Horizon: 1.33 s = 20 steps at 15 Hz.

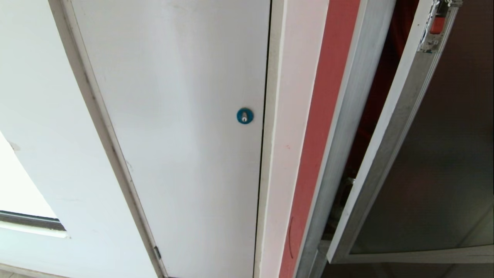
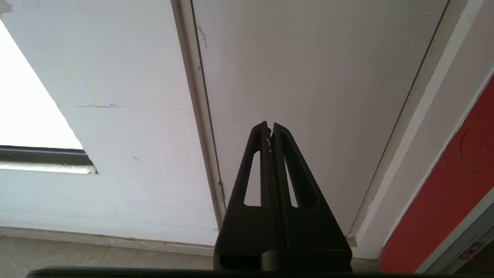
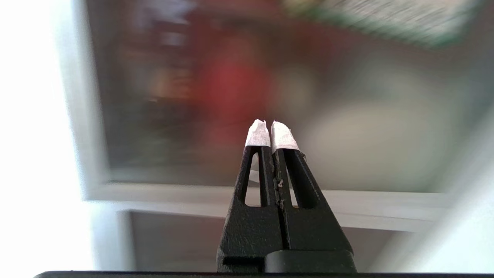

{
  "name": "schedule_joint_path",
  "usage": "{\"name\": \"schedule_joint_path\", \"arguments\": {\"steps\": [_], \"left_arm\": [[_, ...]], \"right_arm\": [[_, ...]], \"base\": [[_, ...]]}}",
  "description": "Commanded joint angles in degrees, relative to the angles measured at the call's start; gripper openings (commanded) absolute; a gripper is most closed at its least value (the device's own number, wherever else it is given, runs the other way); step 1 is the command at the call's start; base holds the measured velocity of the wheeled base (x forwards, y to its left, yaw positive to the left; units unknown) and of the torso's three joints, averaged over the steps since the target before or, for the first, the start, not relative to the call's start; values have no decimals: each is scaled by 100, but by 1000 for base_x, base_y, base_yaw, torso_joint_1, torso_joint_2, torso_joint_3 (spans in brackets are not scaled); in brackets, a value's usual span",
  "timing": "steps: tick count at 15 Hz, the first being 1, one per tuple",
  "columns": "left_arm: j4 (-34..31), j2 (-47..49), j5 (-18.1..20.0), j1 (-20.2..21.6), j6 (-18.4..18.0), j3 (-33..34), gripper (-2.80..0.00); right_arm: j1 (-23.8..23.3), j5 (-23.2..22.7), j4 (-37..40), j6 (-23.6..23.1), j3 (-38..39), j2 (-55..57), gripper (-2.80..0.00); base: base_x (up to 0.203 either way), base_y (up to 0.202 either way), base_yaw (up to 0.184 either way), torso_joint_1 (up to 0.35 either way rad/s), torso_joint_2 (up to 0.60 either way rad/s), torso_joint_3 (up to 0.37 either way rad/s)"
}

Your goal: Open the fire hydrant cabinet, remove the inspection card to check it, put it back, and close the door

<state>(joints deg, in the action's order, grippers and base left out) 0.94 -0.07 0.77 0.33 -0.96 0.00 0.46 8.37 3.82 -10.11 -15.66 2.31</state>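
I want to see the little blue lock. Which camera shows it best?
The head view: the blue round lock sits plainly on the white panel. The left wrist view shows only that panel's lower part, no lock. The right wrist view misses both.

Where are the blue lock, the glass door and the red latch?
blue lock (image 1: 244, 116), head view, its round face.
door (image 1: 436, 162), head view, the dark glass pane.
red latch (image 1: 438, 24), head view, its red body at the door's top.

We find no legible text. The green-bordered sticker (image 3: 386, 19) on the door (image 3: 347, 127), at 1 o'clock in the right wrist view, is too blurred to read.
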Motion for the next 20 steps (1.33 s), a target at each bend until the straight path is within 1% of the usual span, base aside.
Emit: {"name": "schedule_joint_path", "arguments": {"steps": [1,2,4,5,6,7,10,11,14,16,20], "left_arm": [[3,7,2,2,0,36,-280],[3,4,2,2,0,36,-280],[3,2,2,2,0,36,-280],[3,7,-3,2,0,42,-280],[3,7,2,2,0,35,-280],[3,-1,2,2,0,37,-280],[3,-1,2,2,0,35,-280],[3,-1,2,2,0,35,-280],[3,1,2,2,0,41,-280],[3,7,2,2,0,44,-280],[3,-1,2,2,0,35,-280]], "right_arm": [[-1,-347,-221,218,528,-232,-280],[-2,-565,-350,284,768,-234,-280],[-2,-768,-596,328,1173,-235,-280],[-2,-941,-711,330,1359,-237,-280],[-2,-1103,-781,327,1530,-239,-280],[-2,-1149,-729,342,1566,-236,-280],[-2,-1129,-315,340,1558,-239,-280],[-2,-1127,-304,444,1548,-231,-280],[-2,-1118,-303,512,1548,-231,-280],[-2,-1083,-312,712,1556,-239,-280],[-2,-1083,-312,712,1549,-239,-280]], "base": [[0,0,0,0,0,0],[0,0,0,0,0,0],[0,0,0,0,0,0],[0,0,0,0,0,0],[0,0,0,0,0,0],[0,0,0,0,0,0],[0,0,0,0,0,0],[0,0,0,0,0,0],[0,0,0,0,0,0],[0,0,0,0,0,0],[0,0,0,0,0,0]]}}
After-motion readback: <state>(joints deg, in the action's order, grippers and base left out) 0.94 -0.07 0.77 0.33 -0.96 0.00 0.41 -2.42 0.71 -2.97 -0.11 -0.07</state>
